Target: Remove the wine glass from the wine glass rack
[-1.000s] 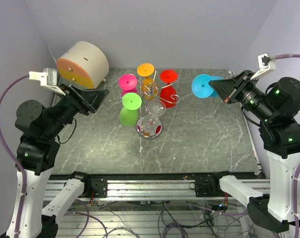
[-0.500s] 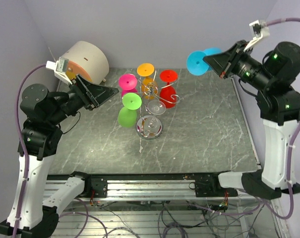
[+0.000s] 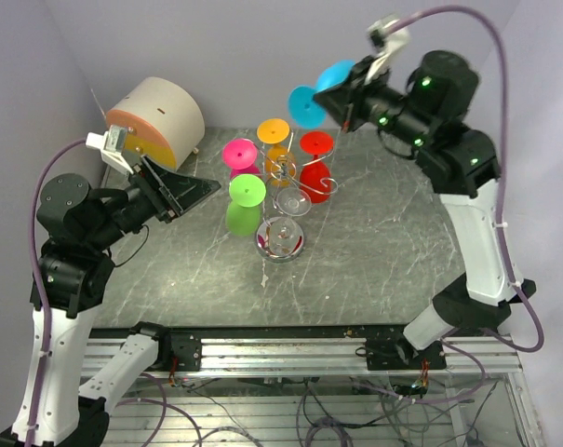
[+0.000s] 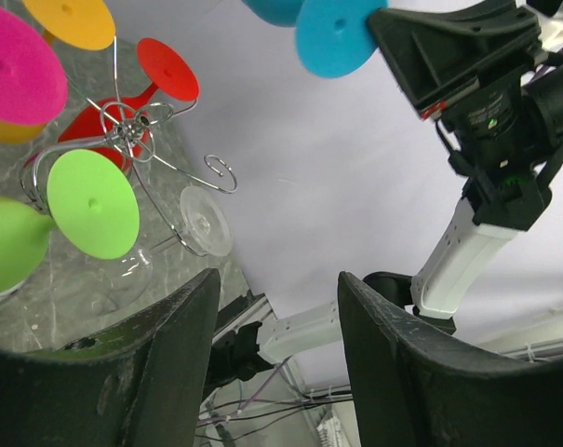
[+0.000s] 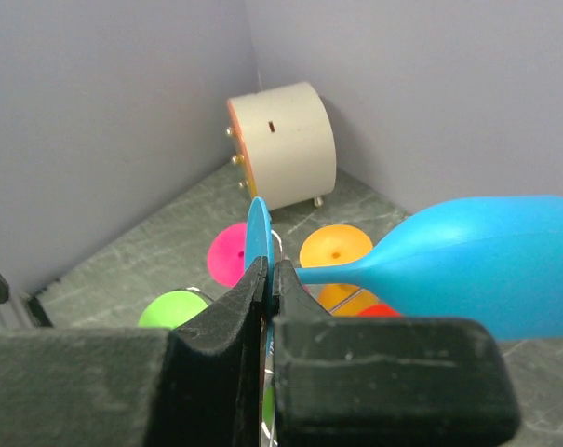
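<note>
- High above the far side of the rack point(image 3: 283, 169), my right gripper point(image 5: 265, 270) pinches the blue glass point(image 3: 309, 104) by the thin edge of its foot only. Stem and bowl stick out to one side of the fingers point(image 5: 221, 317).
- The glass hangs free in the air and touches no hook, so I judge it is already off the rack. What is left is to bring it somewhere safe.
- First danger: the grip is small and the bowl is the heavy end. With a fast turn of my wrist the foot may rotate between the pads or slip out.
- If it slips here, it falls on the orange glass point(image 3: 274, 130) and the red glass point(image 3: 315, 144), which hang just under it.
- Second danger: if I go down before I move away to the right, the bowl or the foot can catch a wire hook and shake the rack.
- The far wall point(image 3: 262, 56) looks near to the bowl, so a swing to the far side may hit it.
- My left gripper point(image 4: 276, 279) is spread wide and empty, at the left of the rack, near the green glass point(image 3: 244, 200). A careless move to the right would push that glass.
</note>
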You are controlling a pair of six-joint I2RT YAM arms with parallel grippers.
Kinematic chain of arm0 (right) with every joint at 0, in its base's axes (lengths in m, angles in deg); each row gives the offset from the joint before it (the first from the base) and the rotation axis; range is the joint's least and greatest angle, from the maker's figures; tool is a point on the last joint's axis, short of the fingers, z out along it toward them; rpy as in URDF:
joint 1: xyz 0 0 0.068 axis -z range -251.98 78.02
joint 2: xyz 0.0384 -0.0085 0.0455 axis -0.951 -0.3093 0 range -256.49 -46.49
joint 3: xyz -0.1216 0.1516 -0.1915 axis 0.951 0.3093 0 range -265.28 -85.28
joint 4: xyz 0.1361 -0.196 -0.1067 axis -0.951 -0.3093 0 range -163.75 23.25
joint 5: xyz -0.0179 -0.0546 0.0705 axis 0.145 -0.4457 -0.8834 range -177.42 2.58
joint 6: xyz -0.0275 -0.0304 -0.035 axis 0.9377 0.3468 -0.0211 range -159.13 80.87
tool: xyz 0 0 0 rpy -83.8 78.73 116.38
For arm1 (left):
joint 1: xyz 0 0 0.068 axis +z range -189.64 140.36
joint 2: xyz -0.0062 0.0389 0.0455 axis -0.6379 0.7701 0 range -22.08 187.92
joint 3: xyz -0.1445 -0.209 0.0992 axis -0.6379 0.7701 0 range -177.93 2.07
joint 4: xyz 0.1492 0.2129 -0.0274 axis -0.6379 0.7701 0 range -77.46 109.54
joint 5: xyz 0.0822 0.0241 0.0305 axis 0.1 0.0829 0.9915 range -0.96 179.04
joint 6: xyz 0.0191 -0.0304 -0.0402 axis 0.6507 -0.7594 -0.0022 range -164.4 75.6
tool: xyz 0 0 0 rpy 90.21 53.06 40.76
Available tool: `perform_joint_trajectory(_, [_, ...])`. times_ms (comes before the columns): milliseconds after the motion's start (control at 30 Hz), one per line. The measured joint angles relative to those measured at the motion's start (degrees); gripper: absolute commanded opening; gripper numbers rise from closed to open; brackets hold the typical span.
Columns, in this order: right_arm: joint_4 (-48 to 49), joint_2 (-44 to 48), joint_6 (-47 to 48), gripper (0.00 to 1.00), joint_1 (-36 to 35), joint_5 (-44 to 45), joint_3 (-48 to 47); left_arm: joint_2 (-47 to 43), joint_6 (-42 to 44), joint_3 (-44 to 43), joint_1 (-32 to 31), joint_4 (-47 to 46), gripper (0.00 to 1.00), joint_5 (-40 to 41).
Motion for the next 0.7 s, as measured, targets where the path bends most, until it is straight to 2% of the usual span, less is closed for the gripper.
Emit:
perform_joint_trajectory(133, [3.23,2.23,7.5,0.0,-12.61,12.22,7.34,-2.29,-3.21,1.95,0.0,0.42,0.64,1.11])
perform_joint_trajectory(267, [8.61,5.18,17.86,0.0,-28.76,28.06,14.71,-3.96,-7.98,2.4,0.0,1.64,0.64,2.45])
perform_joint_trajectory(400, [20.11,8.98,33.11,0.0,-48.11,47.23,26.49,-4.22,-11.63,0.76,0.0,4.72,0.64,4.17])
perform_joint_trajectory(467, [27.91,11.06,41.4,0.0,-55.41,54.42,34.8,-4.44,-13.22,0.52,0.0,5.51,0.64,4.42])
perform_joint_trajectory(533, [34.64,12.11,48.68,0.0,-60.04,59.82,41.72,-4.98,-15.02,0.63,0.0,6.21,0.63,4.48])
perform_joint_trajectory(700, [44.7,13.75,59.04,0.0,-63.49,67.52,50.86,-8.5,-19.61,4.04,0.0,5.88,0.63,4.39])
